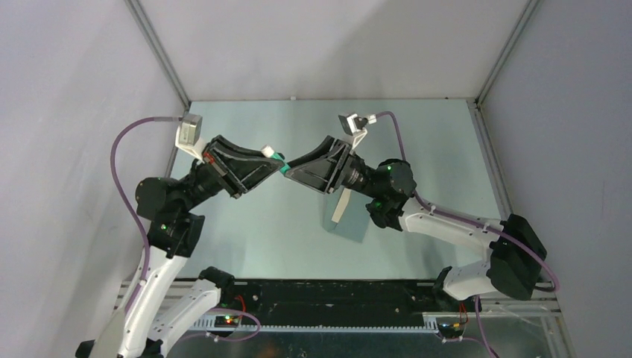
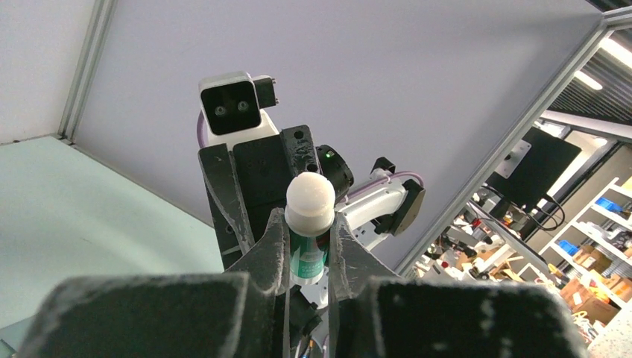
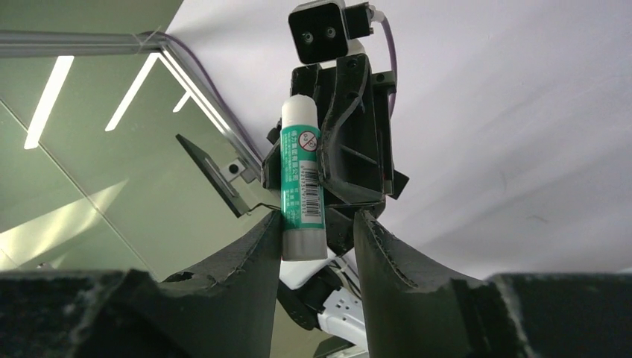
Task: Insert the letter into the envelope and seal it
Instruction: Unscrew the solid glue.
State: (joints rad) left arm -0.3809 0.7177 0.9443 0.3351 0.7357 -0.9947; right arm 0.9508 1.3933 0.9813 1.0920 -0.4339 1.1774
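The left end effector [image 2: 308, 224] clamps a cylindrical, green-labelled glue stick [image 3: 302, 171]. The right end effector [image 3: 317, 224] stands parted around its grey base, above a smooth pale-green surface [image 1: 253, 224] enclosed by grey walls [image 1: 74, 74].

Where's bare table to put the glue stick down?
Free: the far strip of table along the back wall; the near-left patch between left arm and envelope; the right side past the right arm. Crowded: centre, where left hand and right hand meet at the glue stick, and over the envelope.

teal-grey envelope [image 1: 352, 226] lies flat (beige letter [image 1: 341, 206] at its edge).
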